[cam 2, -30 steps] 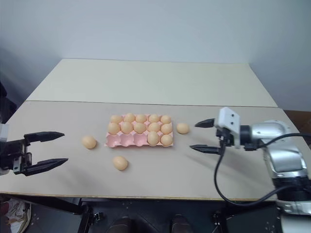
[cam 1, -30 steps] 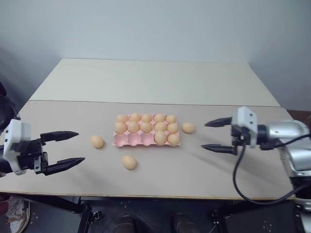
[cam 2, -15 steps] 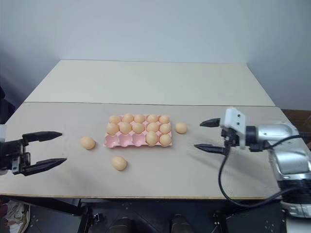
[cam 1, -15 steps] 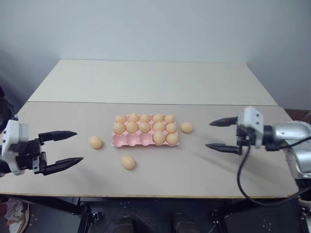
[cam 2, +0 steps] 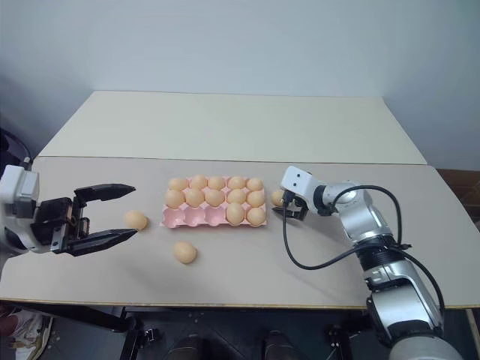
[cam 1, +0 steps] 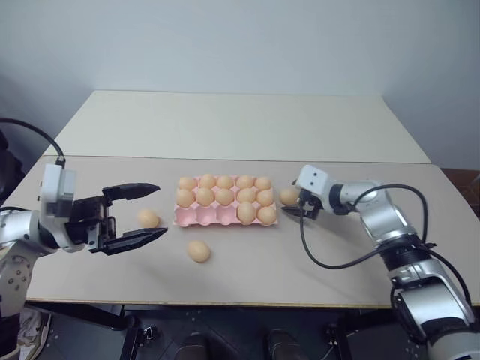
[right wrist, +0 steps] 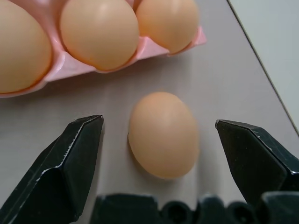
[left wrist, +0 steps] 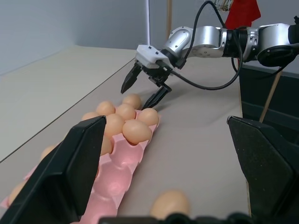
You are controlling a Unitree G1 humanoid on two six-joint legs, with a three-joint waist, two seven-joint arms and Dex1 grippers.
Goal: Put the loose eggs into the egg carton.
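While the right claw [right wrist: 159, 140] is straddling a loose egg [right wrist: 162, 134] beside the egg carton [cam 1: 196, 218], spread wide without gripping, the left claw [cam 1: 150, 211] is hovering open, empty, above the worktop [cam 1: 240, 135].

Plain pale grey-blue wall [cam 1: 240, 41] behind; two beige tables [cam 1: 240, 124] pushed together, seam across; dark floor [cam 1: 225, 334] beneath front edge
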